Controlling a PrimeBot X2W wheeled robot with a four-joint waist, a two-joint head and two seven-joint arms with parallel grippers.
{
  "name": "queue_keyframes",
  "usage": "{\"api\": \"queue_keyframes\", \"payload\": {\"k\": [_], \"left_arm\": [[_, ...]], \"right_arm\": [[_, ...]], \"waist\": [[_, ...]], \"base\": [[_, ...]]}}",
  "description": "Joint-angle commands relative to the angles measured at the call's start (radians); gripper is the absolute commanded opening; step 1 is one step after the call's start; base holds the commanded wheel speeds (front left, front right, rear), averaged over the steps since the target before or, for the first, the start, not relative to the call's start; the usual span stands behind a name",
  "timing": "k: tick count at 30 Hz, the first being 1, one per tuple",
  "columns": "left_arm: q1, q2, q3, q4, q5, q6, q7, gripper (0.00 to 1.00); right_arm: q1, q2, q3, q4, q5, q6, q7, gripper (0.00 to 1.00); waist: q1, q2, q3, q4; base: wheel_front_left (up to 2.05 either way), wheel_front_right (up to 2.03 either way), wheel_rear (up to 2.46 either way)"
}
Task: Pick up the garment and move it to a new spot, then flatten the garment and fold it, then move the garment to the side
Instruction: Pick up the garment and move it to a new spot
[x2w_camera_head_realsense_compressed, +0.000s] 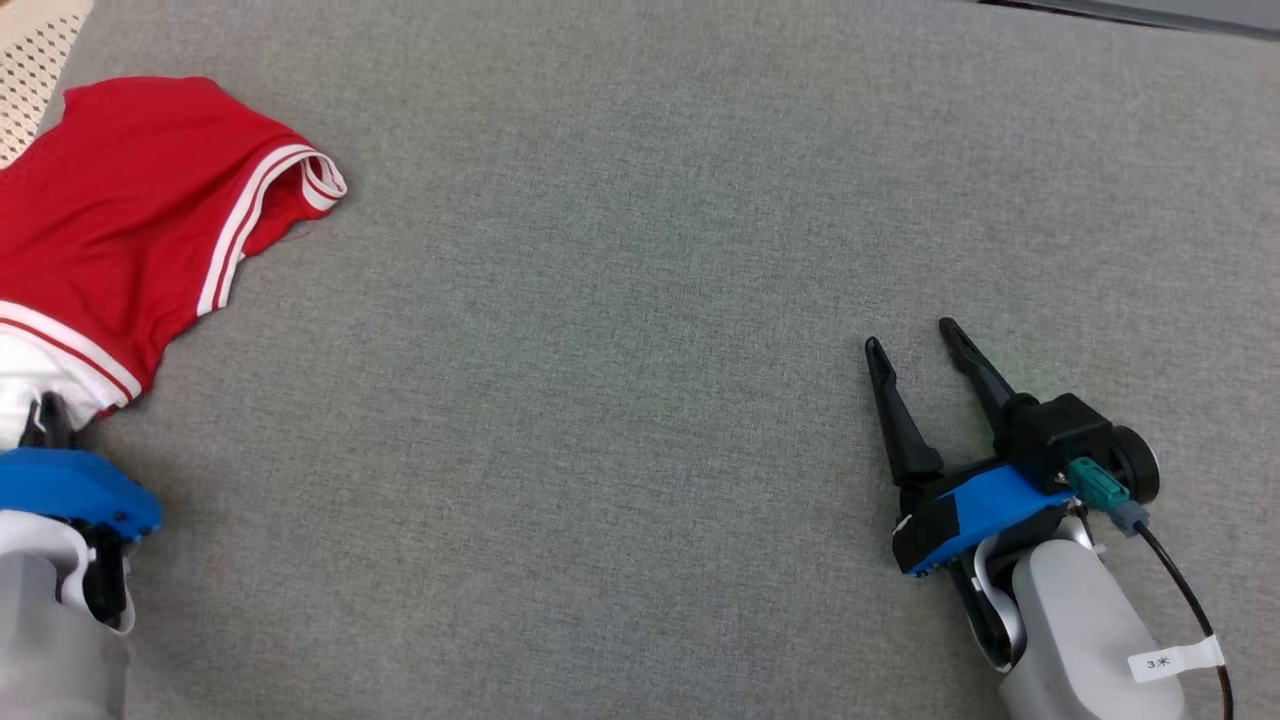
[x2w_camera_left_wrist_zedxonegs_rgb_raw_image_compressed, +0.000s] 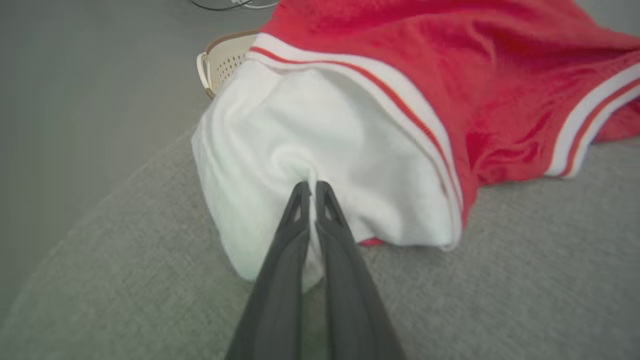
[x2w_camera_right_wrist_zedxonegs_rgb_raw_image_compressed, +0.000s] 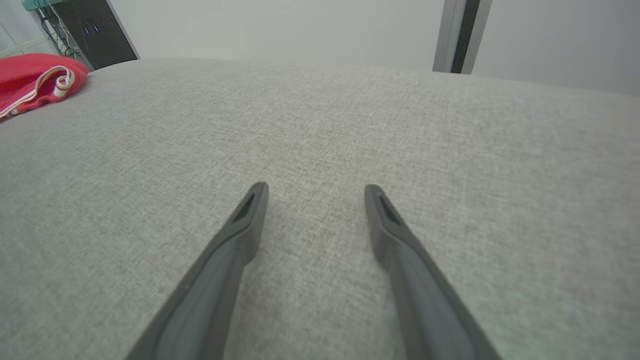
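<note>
On grey fabric (x2w_camera_head_realsense_compressed: 640, 250), left fingers (x2w_camera_left_wrist_zedxonegs_rgb_raw_image_compressed: 292, 220) pinch garment (x2w_camera_left_wrist_zedxonegs_rgb_raw_image_compressed: 450, 60) beside basket (x2w_camera_left_wrist_zedxonegs_rgb_raw_image_compressed: 225, 60).

The left gripper (x2w_camera_left_wrist_zedxonegs_rgb_raw_image_compressed: 313, 186) has its two dark fingers pressed together, a fold of the garment (x2w_camera_left_wrist_zedxonegs_rgb_raw_image_compressed: 325, 125) pinched between their tips. The right gripper (x2w_camera_head_realsense_compressed: 911, 336) holds its fingers spread wide apart, with the blue wrist housing (x2w_camera_head_realsense_compressed: 975, 510) and pale forearm (x2w_camera_head_realsense_compressed: 1085, 630) behind them

Your views bright, evenly lit, shadows soft and faint, wrist views bowed at edges, left tool (x2w_camera_left_wrist_zedxonegs_rgb_raw_image_compressed: 311, 186) blurred close up.
</note>
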Motion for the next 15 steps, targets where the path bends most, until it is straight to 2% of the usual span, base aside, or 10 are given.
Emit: {"api": "queue_keyframes", "payload": {"k": [1,2,8,10,11,15], "left_arm": [[-0.017,0.019,-0.021,-0.042,0.009,0.000,-0.020,0.00],[-0.017,0.019,-0.021,-0.042,0.009,0.000,-0.020,0.00],[-0.047,0.047,-0.134,-0.347,0.018,0.000,-0.037,0.00],[-0.048,0.042,-0.174,-0.442,0.007,0.000,-0.037,0.00],[-0.048,0.042,-0.174,-0.442,0.007,0.000,-0.037,0.00],[-0.067,0.018,-0.273,-0.610,-0.016,0.000,-0.037,0.00]], "right_arm": [[0.045,-0.026,-0.016,0.037,0.013,-0.003,0.010,1.00],[0.045,-0.026,-0.016,0.037,0.013,-0.003,0.010,1.00],[0.077,-0.018,0.002,0.042,0.076,-0.002,0.006,1.00],[0.092,-0.018,0.008,0.044,0.104,-0.002,0.006,1.00],[0.092,-0.018,0.008,0.044,0.104,-0.002,0.006,1.00],[0.129,-0.018,0.013,0.042,0.145,-0.002,0.005,1.00]], "waist": [[-0.0001,0.0000,-0.019,-0.005],[-0.0001,0.0000,-0.019,-0.005],[-0.0001,0.0000,-0.116,-0.014],[-0.0001,0.0000,-0.148,-0.026],[-0.0001,0.0000,-0.148,-0.026],[-0.0001,0.0000,-0.207,-0.067]], "base": [[0.00,0.00,0.00],[0.00,0.00,0.00],[0.00,0.00,0.00],[0.00,0.00,0.00],[0.00,0.00,0.00],[0.00,0.00,0.00]]}}
